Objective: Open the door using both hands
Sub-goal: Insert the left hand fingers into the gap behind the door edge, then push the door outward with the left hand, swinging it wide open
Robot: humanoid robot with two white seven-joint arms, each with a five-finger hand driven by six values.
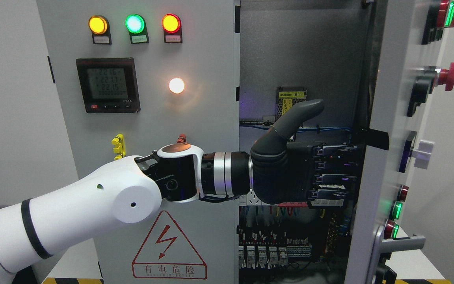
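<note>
Left hand point(290, 169) reaching in from the lower left, across the closed left door point(140, 118), into the gap of the open cabinet. Thumb raised and apart, fingers point(329, 173) stretched flat toward the inner face of the right door point(388, 130), fingertips at its edge; grasping nothing. Right door swung wide open, seen nearly edge-on at the right, with its push buttons, a red mushroom button point(447, 75) and a lever handle point(402, 242) low down. On the left door: amber, green and red lamps point(134, 23) along the top, a digital meter point(107, 85) showing rows of digits near 221, a glowing white lamp point(176, 85), and a red lightning triangle point(168, 246) reading 有电危险. Inside, a yellow label point(290, 94) marked B1, blue wiring and breakers point(274, 252) below.
</note>
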